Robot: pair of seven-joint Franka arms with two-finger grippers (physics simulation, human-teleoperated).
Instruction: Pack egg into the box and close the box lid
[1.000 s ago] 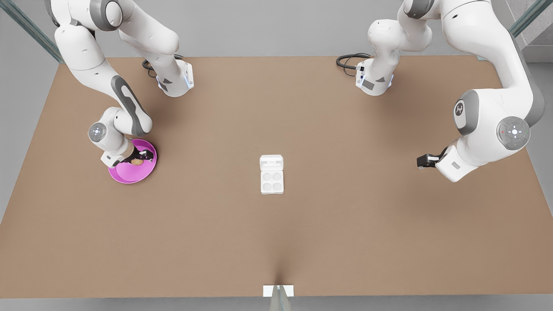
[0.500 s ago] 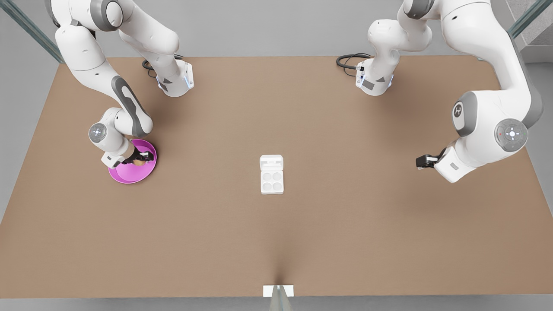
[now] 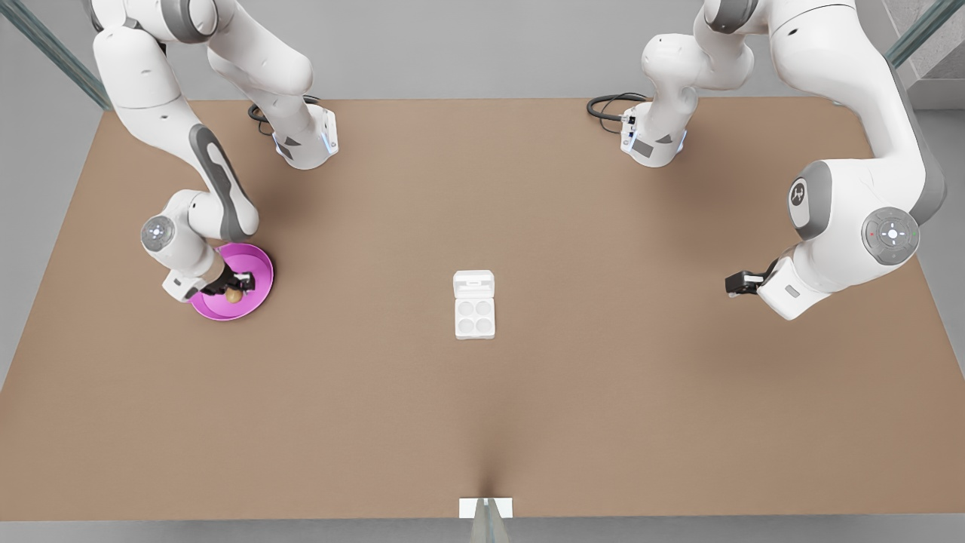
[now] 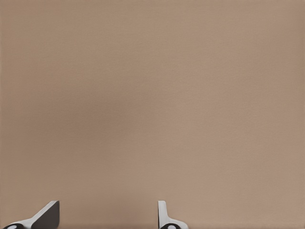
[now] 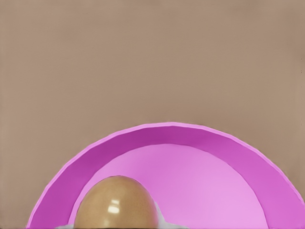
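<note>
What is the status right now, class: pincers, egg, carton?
Right pincer shut on egg above pink plate. Left pincer open, waiting over bare table. Box empty, box lid open; path clear.

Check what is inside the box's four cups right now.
All four cups of the box look bare, with the box lid folded open behind. The egg sits in the right gripper over the pink plate.
</note>
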